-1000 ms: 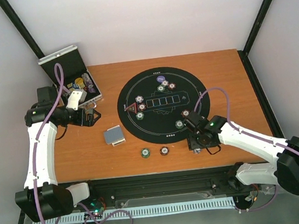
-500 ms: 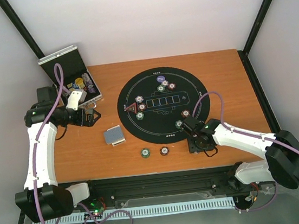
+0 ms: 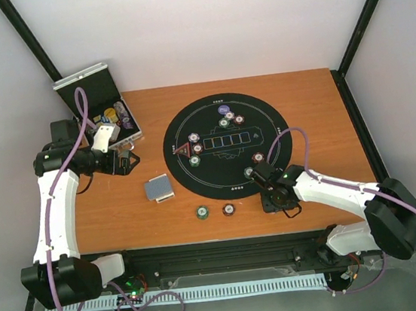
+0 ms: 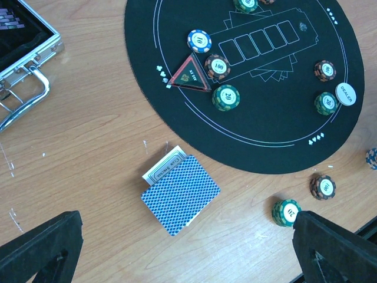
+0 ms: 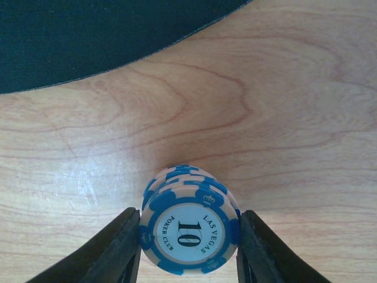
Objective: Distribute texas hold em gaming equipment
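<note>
Aluminium case [image 3: 87, 82] at the far left corner is where my left gripper [image 3: 123, 163] hangs. Its fingers are spread wide with nothing between them, and it is well apart from anything I need next. Moving right, the blue-backed deck [image 3: 158, 187] lies flat on the wood, just off the black mat [image 3: 196, 180]. Nearer my bases sit a green chip [image 3: 202, 212] and a maroon chip [image 3: 229, 210], side by side on bare table.

Right again is what matters, the blue-and-white chip stack [image 5: 188, 233]. It stands upright on the wood just outside the mat's near-right rim. My right gripper [image 3: 272, 202] is down over it, with the pads [image 5: 112, 253] against opposite sides of the stack and no gap showing, so I take it as gripped. The stack is round, so it has no long axis to line up with. My right arm is plainly the nearer one. The mat lies just ahead of the stack in my wrist view, and the two loose chips lie to its left. I judge a straight lift comes first, then a short carry to wherever the stack belongs.
</note>
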Robot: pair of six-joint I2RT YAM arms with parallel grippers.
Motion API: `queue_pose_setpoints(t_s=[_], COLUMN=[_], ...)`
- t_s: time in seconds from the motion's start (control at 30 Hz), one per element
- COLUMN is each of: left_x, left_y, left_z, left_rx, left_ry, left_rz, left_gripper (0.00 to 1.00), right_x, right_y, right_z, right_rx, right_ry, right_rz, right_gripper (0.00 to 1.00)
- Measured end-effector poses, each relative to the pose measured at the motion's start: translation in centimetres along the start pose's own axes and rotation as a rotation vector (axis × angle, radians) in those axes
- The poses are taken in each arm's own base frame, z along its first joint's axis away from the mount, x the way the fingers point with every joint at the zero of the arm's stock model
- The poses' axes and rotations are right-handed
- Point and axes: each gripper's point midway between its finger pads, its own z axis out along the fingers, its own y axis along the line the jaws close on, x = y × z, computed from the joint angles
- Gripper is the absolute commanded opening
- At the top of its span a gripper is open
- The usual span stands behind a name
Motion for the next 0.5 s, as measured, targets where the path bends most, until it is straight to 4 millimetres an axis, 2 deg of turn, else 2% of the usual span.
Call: queue_pose_setpoints(t_s=[0.33,0.5], left_x=[-0.1,-0.1], left_y=[0.0,0.0], left_z=[-0.1,-0.1], left_rx=[-0.002,-0.002], left_ry=[-0.002,-0.003], left_rz=[0.002,0.002], left_gripper=[1.00,1.00], right_x=[-0.1,-1.0], right_y=[0.0,0.5], right_z=[-0.1,-1.4], right_rx=[0.004,-0.008], right_ry=[0.000,-0.018], right_rz=[0.001,0.003], right_gripper=[0.23,0.19])
